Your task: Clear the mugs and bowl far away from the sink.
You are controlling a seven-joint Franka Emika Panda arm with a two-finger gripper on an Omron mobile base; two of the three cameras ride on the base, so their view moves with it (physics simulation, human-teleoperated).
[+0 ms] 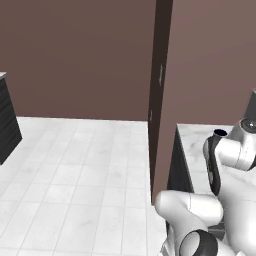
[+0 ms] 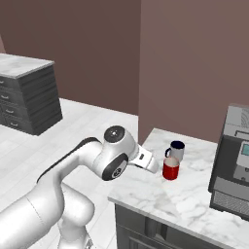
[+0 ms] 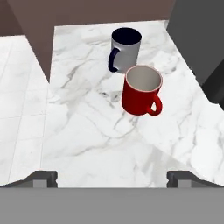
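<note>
A glossy red mug stands upright on the marble counter, its handle toward the lower right of the hand view. Just beyond it stands the white-grey mug with a navy inside and handle; the two are close together or touching. My gripper is open, its fingertips spread wide, and hovers short of the red mug with nothing between them. From the right base view, the red mug and the white-grey mug sit right in front of my hand. The bowl and the sink are out of view.
A dark grey appliance stands on the counter right of the mugs. A tall brown panel rises behind the counter. The counter's left edge drops to white tiled floor. A dark drawer unit stands far left.
</note>
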